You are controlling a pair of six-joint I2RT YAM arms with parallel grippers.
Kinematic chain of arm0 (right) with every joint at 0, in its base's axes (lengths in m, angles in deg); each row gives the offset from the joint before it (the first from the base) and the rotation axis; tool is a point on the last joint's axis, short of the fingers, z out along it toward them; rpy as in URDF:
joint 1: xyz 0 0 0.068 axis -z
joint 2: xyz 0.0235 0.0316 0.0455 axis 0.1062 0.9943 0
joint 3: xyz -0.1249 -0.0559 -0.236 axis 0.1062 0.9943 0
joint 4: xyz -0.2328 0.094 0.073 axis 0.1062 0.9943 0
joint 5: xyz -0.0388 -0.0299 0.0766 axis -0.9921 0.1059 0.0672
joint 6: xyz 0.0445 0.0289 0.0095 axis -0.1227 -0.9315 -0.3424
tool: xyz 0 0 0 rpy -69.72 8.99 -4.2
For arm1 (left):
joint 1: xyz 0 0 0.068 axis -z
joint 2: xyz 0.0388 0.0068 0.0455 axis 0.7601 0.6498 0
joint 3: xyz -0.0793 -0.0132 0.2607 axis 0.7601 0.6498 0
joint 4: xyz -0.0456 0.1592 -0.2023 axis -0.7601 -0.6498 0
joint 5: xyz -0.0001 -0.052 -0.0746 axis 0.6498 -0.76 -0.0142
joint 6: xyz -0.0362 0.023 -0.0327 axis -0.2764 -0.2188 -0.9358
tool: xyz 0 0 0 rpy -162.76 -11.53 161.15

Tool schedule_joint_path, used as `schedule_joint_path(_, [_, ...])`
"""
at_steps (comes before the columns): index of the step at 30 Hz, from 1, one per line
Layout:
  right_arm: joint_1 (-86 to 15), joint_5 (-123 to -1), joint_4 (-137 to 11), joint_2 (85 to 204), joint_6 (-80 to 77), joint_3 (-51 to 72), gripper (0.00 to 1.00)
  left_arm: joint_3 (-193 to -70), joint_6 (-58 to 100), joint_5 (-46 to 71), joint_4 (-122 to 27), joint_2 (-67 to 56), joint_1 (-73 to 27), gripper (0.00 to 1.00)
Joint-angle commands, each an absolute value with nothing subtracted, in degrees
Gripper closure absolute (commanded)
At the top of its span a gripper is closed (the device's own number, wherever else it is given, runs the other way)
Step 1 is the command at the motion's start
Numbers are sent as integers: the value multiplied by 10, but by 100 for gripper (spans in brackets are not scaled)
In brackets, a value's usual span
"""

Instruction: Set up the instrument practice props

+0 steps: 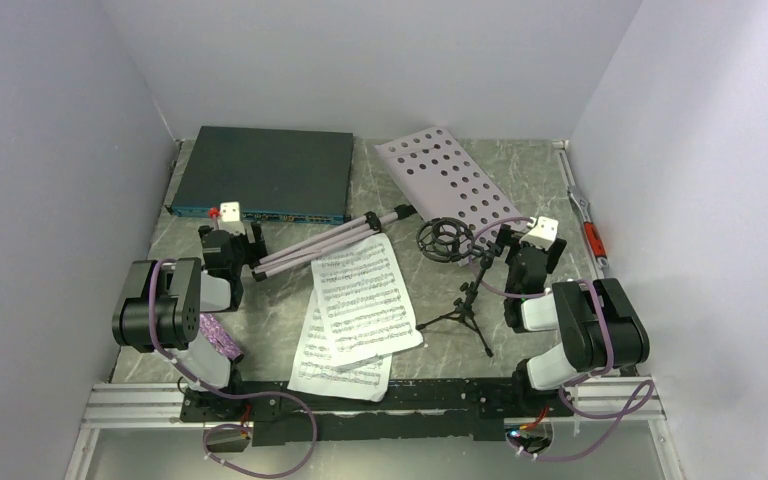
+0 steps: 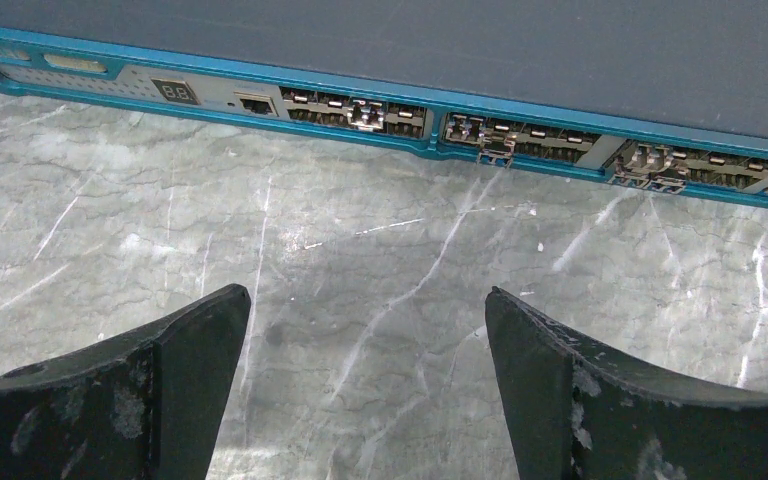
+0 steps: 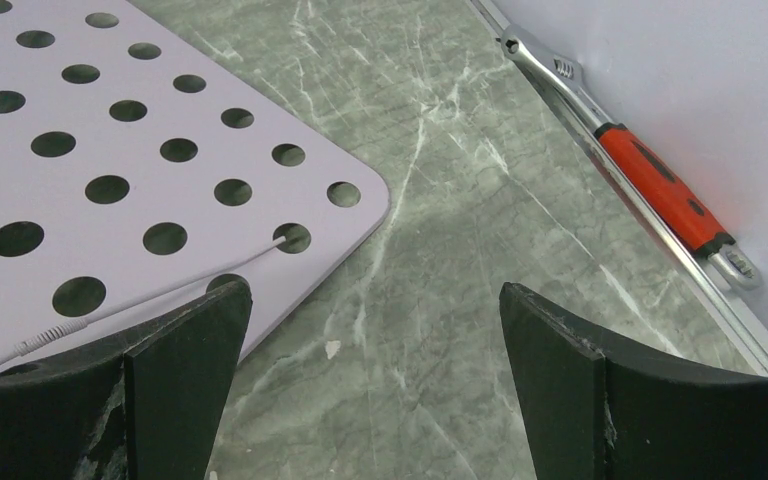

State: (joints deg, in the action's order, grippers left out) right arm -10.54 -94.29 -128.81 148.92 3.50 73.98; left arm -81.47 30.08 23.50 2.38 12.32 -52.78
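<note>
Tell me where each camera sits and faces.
Top external: above, behind the bases, looking down on table; left arm, right arm show.
Left wrist: faces the blue-fronted dark box; left gripper open.
Right wrist: faces the music stand corner, red-handled tool; right gripper open.
Shared: box in top and left; stand, tool in top and right.
</note>
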Motion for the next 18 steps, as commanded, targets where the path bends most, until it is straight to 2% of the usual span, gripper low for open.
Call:
schedule_joint_path(1, [-102,-937,-1309,1488,29,730,0,-827,305,230,37,125,-530,6])
schedule_joint_path(8, [-102,-935,-1306,1486,26,729,0,-832,312,224,28,113,-530,6])
schedule_joint_path(14, [-104,-956,-1251,1441,26,713,0,-990,271,250,-324,12,-529,6])
schedule_joint_path(18, [-103,-966,-1059,1329,9,641,0,-1090,200,252,-478,-14,-529,6])
